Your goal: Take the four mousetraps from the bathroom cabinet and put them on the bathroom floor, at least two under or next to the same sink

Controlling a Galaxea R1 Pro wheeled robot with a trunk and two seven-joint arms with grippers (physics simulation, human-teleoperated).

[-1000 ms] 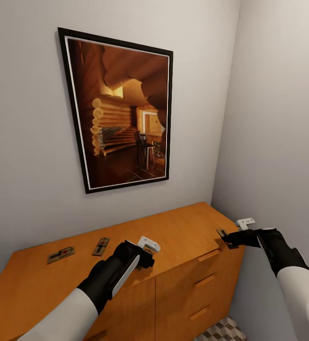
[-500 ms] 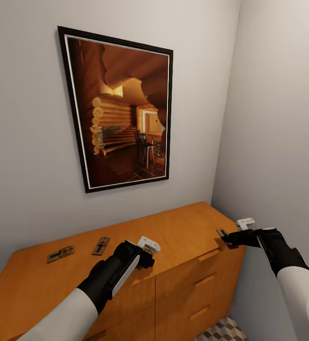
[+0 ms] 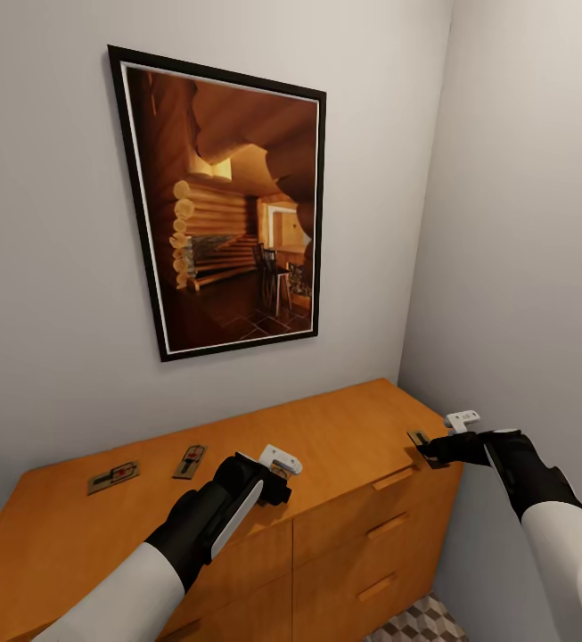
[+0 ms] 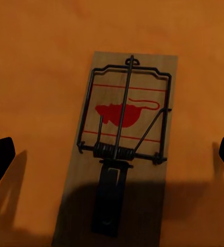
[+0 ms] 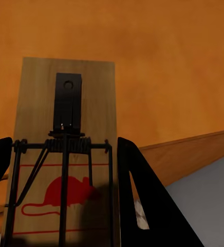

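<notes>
Your left gripper [image 4: 112, 154] hung open astride a trap [image 4: 123, 139], long axis crosswise; right gripper [image 5: 60, 170] pinched another trap [image 5: 66, 154].

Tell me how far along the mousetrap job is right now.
Early. No trap is on the floor yet. Two mousetraps lie untouched on the cabinet top. The right gripper is shut on a third mousetrap at the cabinet's edge; the left gripper hovers open over a fourth. All placing near the sink remains.
</notes>
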